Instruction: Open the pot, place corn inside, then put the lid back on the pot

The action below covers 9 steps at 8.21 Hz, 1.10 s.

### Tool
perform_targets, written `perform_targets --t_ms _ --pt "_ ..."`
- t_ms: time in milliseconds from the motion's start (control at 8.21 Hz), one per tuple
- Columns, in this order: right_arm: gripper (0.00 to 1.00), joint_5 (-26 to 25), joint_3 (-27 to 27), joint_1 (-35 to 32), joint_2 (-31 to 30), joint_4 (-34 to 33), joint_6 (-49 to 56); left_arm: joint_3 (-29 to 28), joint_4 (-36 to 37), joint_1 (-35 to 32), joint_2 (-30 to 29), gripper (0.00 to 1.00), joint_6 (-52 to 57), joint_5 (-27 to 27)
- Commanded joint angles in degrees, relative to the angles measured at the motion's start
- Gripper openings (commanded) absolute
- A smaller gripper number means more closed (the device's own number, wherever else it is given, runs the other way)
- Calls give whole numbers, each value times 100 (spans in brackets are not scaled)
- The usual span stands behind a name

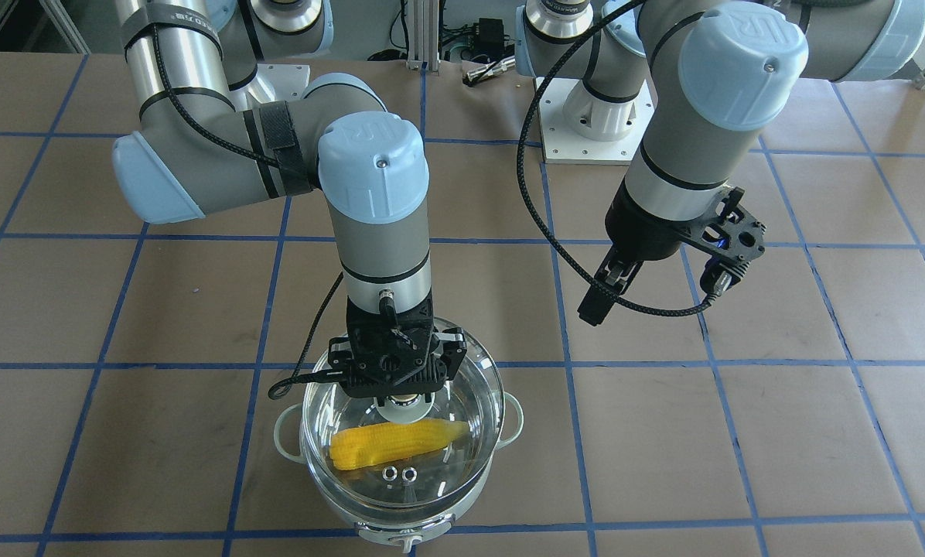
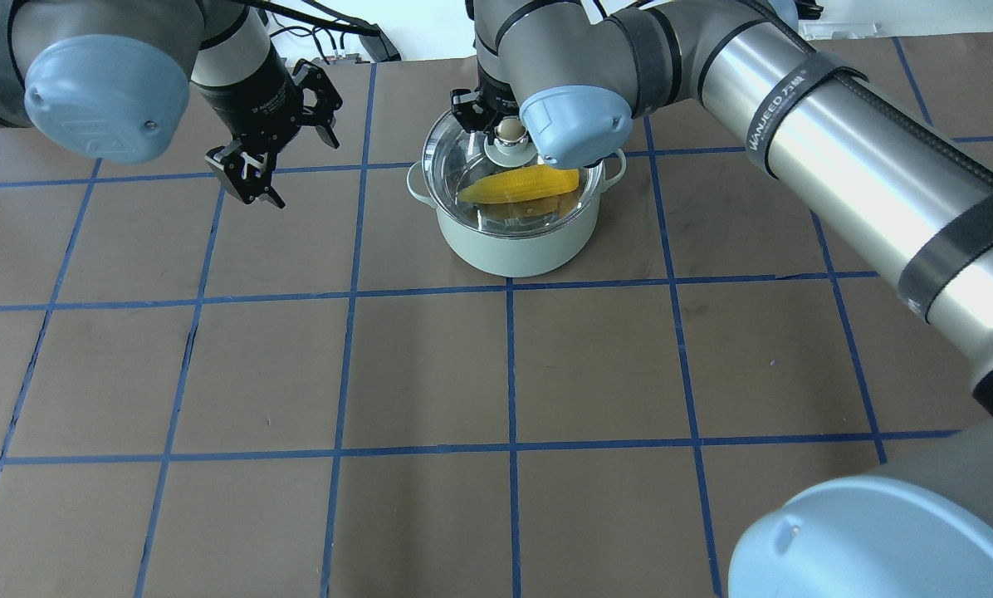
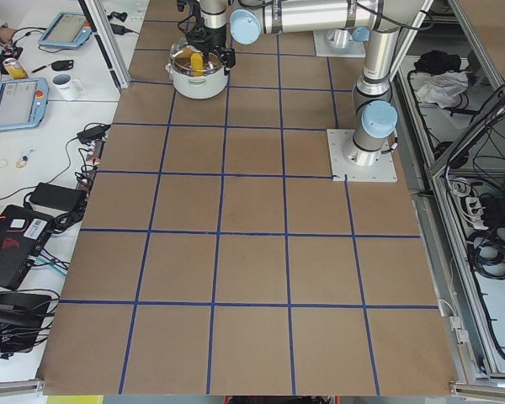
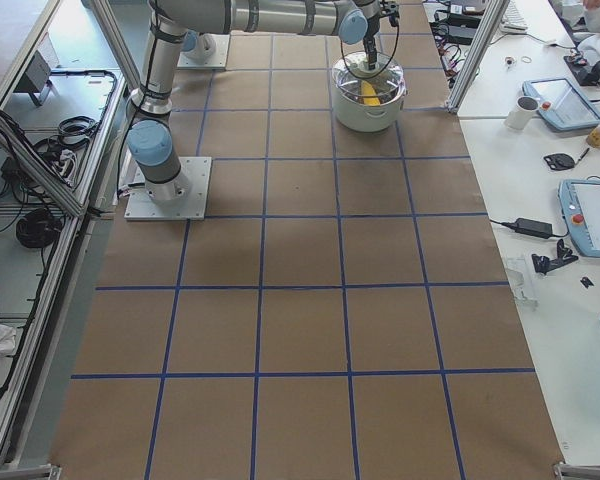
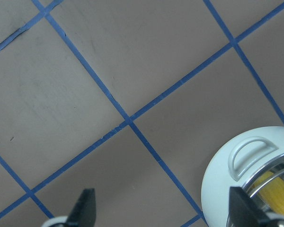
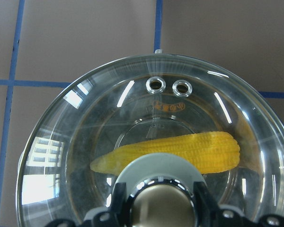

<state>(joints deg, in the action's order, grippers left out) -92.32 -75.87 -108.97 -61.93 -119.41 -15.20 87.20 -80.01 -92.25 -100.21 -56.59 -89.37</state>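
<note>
The mint-green pot [image 1: 286, 435] stands on the table, also in the overhead view [image 2: 513, 245]. The yellow corn [image 1: 397, 445] lies inside it, seen through the glass in the right wrist view [image 6: 180, 151]. The clear glass lid [image 1: 470, 387] covers the pot's mouth; I cannot tell whether it rests fully on the rim. My right gripper [image 1: 402, 391] is straight above, shut on the lid's beige knob [image 2: 509, 130]. My left gripper [image 1: 602, 298] hangs open and empty beside the pot; its fingertips stand wide apart in the left wrist view [image 5: 161, 213].
The brown table has a blue tape grid. The left arm's white base plate [image 1: 594, 124] lies at the back. Side benches hold tablets and a mug [image 3: 65, 84], also seen from the other end [image 4: 525, 112]. The pot's loop handle [image 5: 248, 156] is near my left fingers.
</note>
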Motion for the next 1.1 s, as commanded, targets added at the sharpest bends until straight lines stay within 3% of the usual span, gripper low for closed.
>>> perform_targets --t_ms 0,974 --pt "40 3 55 -2 155 -56 61 7 3 -4 -42 100 -1 -2" --pt "40 -58 90 16 287 -231 44 7 3 -4 -60 100 7 -2"
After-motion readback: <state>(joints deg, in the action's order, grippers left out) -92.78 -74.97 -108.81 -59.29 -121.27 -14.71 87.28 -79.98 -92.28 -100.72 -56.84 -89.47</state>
